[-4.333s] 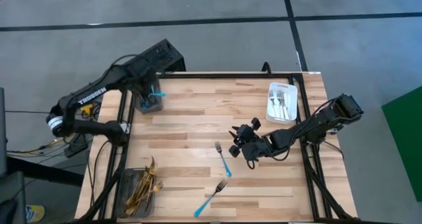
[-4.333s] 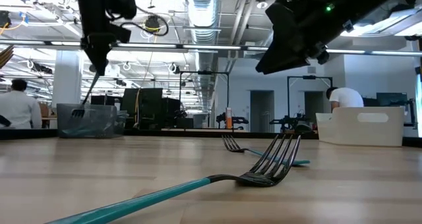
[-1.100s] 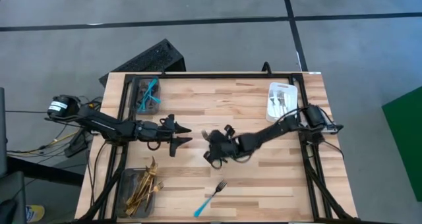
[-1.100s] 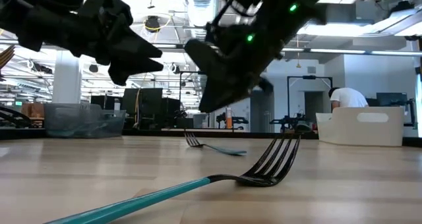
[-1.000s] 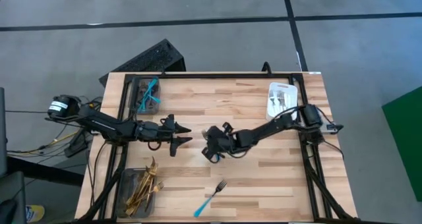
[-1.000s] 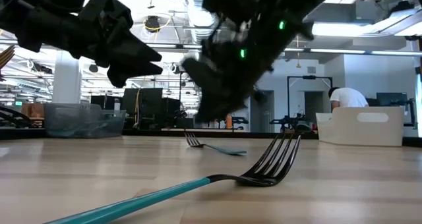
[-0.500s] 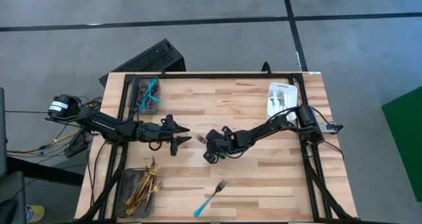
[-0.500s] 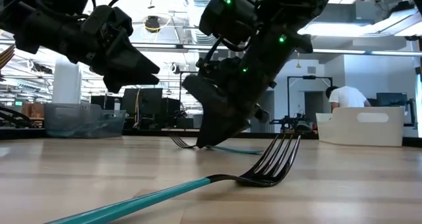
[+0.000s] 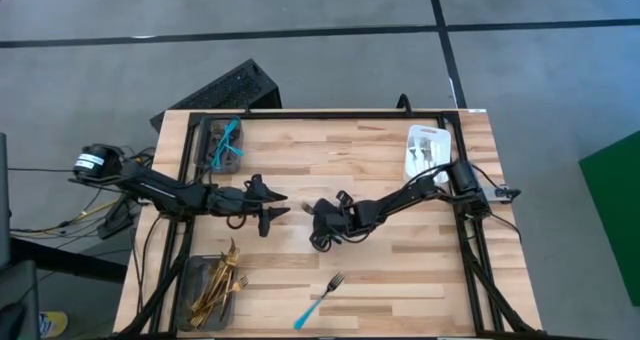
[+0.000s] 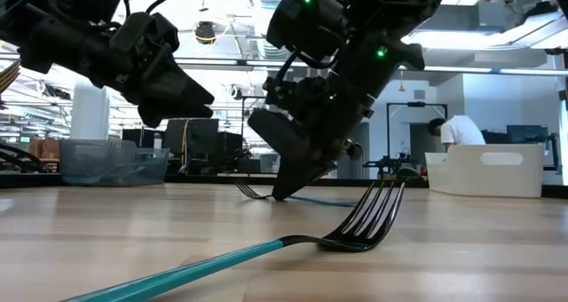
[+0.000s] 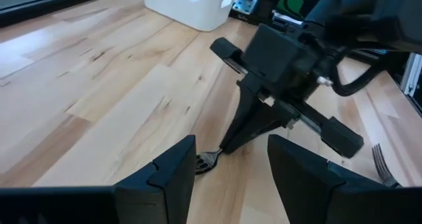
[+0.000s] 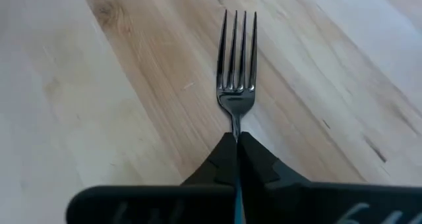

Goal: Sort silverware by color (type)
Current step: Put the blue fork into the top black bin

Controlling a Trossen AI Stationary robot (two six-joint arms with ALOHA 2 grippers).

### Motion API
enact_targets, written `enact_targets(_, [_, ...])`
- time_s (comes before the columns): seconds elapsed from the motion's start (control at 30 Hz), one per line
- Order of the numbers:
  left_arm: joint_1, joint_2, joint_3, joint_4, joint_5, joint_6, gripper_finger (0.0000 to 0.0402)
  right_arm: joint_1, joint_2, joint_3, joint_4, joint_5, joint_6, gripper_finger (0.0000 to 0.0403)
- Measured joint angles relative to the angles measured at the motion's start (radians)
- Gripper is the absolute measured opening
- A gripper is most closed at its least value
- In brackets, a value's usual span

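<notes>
Writing: I can read no brand, label or lettering on the arms, trays or cutlery in any of my views.
Right gripper: my right gripper [image 9: 318, 218] sits low near the middle of the wooden table [image 9: 380, 270]; the right wrist view shows its two dark fingers pressed together on the neck of a fork [image 12: 236, 66], just below the tines.
Held fork: four slim silver tines and a silver neck, with a thin sliver of turquoise showing between the fingers; its head [image 11: 210, 159] pokes out beyond the fingertips just above the wood, aimed toward my left arm. In the low view the tines [image 10: 251, 192] look to be at or barely off the surface, I cannot tell which.
Left gripper: my left gripper [image 9: 277, 205] hangs just beside the right one, fingers spread apart with nothing between them, tips pointed at the fork head.
Loose fork: a second fork with a turquoise handle [image 9: 320, 301] lies flat near the table's front edge, well apart from both grippers; up close its dark silver tines [image 10: 373, 215] curve upward off the wood.
Grey tray, far left corner: the grey tray [image 9: 224, 145] holds turquoise-handled pieces [image 9: 228, 138].
Grey tray, near left corner: the second grey tray [image 9: 210, 288] is piled with gold cutlery [image 9: 222, 278].
White tray: the white tray [image 9: 426, 154] at the far right side carries all-silver pieces [image 9: 424, 155].
Background: a person in a white top [image 10: 457, 131] stands in the room beyond the table.
</notes>
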Motion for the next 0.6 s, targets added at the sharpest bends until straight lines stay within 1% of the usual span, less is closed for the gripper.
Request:
enact_targets(0.13, [0.0,0.041,0.001,0.012,-0.022,-0.019,0.0176,0.025,-0.008,0.024,-0.015,0.095,-0.089,0.0017])
enact_targets(0.2, [0.0,0.068,0.001,0.005,-0.044,-0.048,0.0176,0.046,-0.011,0.039,-0.044,0.168,-0.152,0.0016])
enact_targets(0.3, [0.0,0.1,0.001,0.008,-0.087,-0.081,0.0176,0.067,-0.014,0.085,-0.04,0.268,-0.223,0.0016])
enact_targets(0.4, [0.0,0.126,0.0,0.014,-0.121,-0.099,0.0176,0.086,-0.019,0.119,-0.068,0.352,-0.284,0.0016])
enact_targets(0.5, [0.001,0.148,0.0,0.067,-0.119,-0.097,0.0176,0.099,-0.018,0.132,-0.074,0.389,-0.315,0.0016])
enact_targets(0.6, [0.001,0.162,0.0,0.132,-0.082,-0.066,0.0176,0.102,-0.018,0.147,-0.097,0.418,-0.317,0.0016])
